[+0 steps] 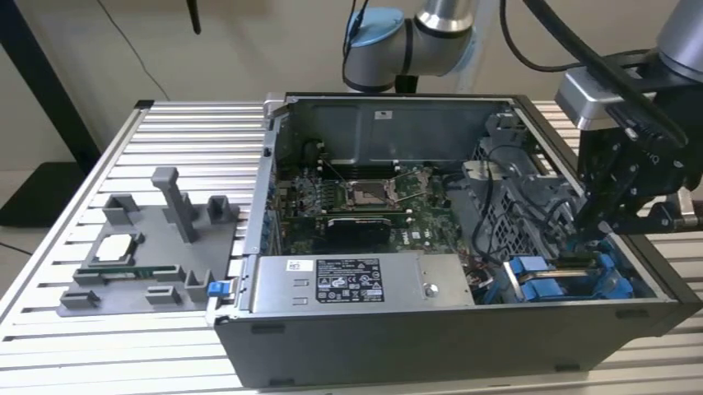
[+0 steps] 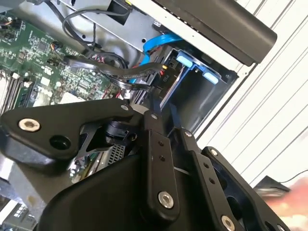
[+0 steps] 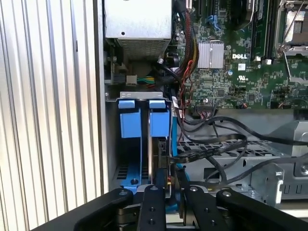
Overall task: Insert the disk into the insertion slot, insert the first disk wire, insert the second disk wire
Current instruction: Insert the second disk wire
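the open computer case (image 1: 439, 346) lies on the slatted table (image 1: 66, 164), the insertion slot (image 3: 144, 144) with blue fittings sits at its corner, and the gripper (image 3: 168, 185), lowered there, is releasing the disk (image 3: 160, 159) edge-on.

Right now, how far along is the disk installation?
Done: the disk is inserted. In hand: the release of the disk, which stands edge-on in the insertion slot, with the gripper at its outer end. Left: both wires; the black cables lie loose beside the slot.
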Available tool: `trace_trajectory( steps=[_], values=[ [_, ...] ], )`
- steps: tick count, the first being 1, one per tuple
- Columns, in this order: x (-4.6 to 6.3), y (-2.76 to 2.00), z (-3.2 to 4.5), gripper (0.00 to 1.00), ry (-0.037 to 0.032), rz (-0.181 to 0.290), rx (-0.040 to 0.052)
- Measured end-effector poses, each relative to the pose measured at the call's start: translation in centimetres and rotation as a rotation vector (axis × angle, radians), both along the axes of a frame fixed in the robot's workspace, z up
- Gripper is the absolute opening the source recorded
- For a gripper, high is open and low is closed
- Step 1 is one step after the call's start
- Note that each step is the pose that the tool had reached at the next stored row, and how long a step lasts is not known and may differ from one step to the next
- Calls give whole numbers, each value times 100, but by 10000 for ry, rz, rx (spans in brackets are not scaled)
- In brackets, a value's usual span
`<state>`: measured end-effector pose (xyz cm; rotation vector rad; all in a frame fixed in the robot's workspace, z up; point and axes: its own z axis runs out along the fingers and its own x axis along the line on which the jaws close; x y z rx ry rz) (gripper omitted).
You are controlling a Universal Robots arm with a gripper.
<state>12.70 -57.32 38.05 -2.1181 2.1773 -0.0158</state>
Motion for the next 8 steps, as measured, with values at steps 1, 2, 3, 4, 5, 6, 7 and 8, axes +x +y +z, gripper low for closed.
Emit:
trace_trajectory(
  steps=[1,2,3,4,5,6,7,8],
  values=[
    [0,0,11,100,0,0,-3],
    [0,0,18,100,1,0,-2],
    [0,0,18,100,1,0,3],
    [0,0,19,100,1,0,3],
    [0,0,19,100,1,0,4],
    [2,0,19,100,16,1,-1],
    [5,0,30,100,75,2,-10],
    [10,0,43,100,151,0,-11]
  ],
)
